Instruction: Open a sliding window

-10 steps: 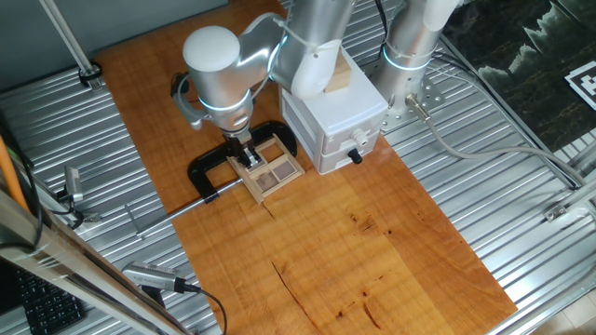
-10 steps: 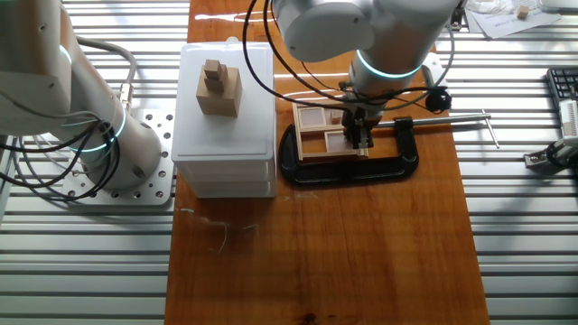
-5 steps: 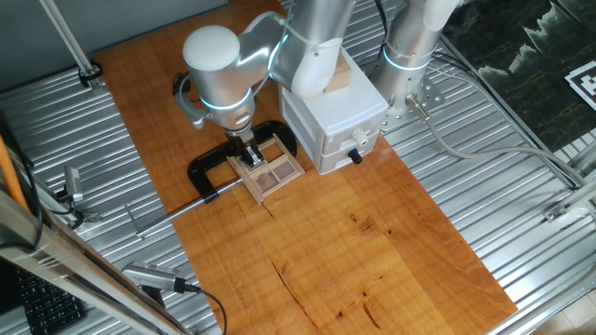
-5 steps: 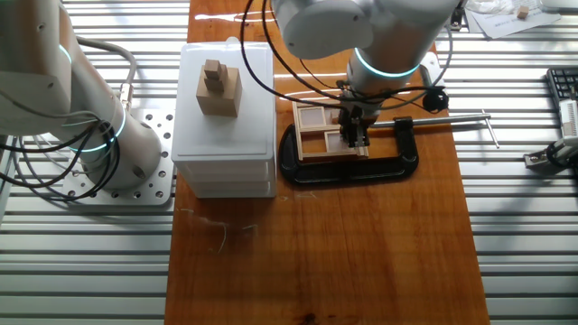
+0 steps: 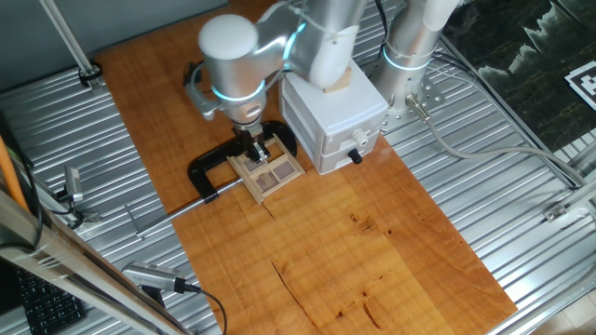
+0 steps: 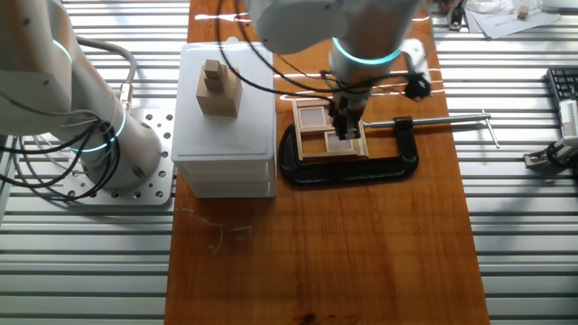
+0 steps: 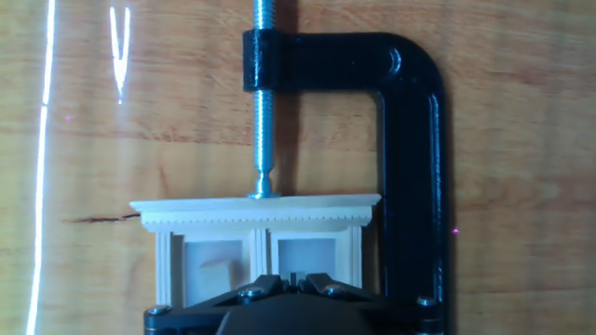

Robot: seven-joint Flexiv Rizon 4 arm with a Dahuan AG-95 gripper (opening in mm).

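no readable text, labels, brands or numbers anywhere

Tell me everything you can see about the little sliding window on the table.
The sliding window is a small, flat, light-wood square frame with panes in a grid, lying on the wooden table. A black C-clamp grips it, its screw pressing the frame's toothed edge. The gripper is just above it beside the white box.

Glossy black clamp (image 7: pixel 410 140), pale-wood sliding window (image 7: pixel 256 216)
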